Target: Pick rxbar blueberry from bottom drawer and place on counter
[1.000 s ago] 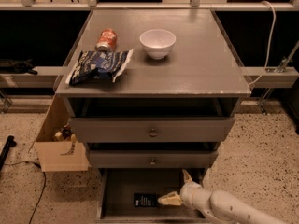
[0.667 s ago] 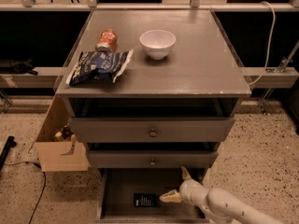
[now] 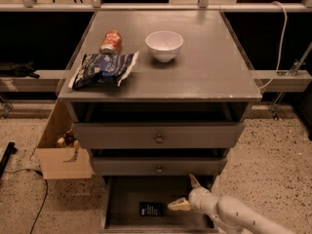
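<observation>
The rxbar blueberry (image 3: 151, 209) lies flat on the grey floor of the bottom drawer (image 3: 127, 195), near the front edge and a little left of the middle, with nothing else visible in that tray. Just to its right, inside the same drawer, is the gripper (image 3: 180, 191). Its 2 fingers are spread apart and hold nothing: one pale finger (image 3: 178, 204) points left at the bar with a small gap between its tip and the wrapper, and the other angles up toward the underside of the drawer above. The white arm (image 3: 234, 216) enters from the lower right corner over the drawer's right side. The bottom drawer is pulled out, with bare floor to the left of and behind the bar. Above it are 2 knobbed drawers, the middle drawer (image 3: 159, 166) and the upper drawer (image 3: 159, 135), both pulled out slightly. The counter (image 3: 209, 67) carries a white bowl (image 3: 164, 45) that looks empty, a red can (image 3: 111, 42) lying on its side, and a blue-and-white chip bag (image 3: 103, 68) reaching the left edge; its right half and front right stretch are bare. An open cardboard box (image 3: 63, 161) stands on the speckled floor against the cabinet's left side.
</observation>
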### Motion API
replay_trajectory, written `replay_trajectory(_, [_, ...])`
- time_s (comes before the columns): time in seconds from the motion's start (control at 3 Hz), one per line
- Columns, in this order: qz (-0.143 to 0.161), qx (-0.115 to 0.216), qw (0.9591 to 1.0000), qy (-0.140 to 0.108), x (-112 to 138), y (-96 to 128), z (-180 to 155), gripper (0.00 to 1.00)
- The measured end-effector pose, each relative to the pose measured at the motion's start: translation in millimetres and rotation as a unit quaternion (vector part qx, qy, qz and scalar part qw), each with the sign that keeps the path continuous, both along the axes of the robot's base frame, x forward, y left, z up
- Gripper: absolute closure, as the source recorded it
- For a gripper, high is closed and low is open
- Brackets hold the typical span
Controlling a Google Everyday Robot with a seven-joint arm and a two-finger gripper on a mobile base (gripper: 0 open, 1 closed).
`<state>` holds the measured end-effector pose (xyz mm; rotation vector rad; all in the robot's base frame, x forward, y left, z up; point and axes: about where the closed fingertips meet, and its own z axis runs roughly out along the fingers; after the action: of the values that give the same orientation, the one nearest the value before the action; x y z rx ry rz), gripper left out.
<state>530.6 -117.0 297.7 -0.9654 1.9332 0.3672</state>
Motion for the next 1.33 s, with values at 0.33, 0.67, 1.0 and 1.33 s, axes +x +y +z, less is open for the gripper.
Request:
replay_trajectory(0.33, [0.021, 0.01, 0.9982, 0.056, -13.2, 7.3, -14.1, 0.0])
replay_trajectory(0.67, [0.016, 0.007, 0.994, 0.108, -40.5, 7.1, -43.2, 0.0])
replay_trajectory(1.0, [0.015, 0.006, 0.9937, 0.111, -42.2, 5.8, -45.3, 0.0])
replay_trajectory(1.33, [0.025, 0.016, 0.9944, 0.102, -37.0, 11.9, -45.5, 0.0])
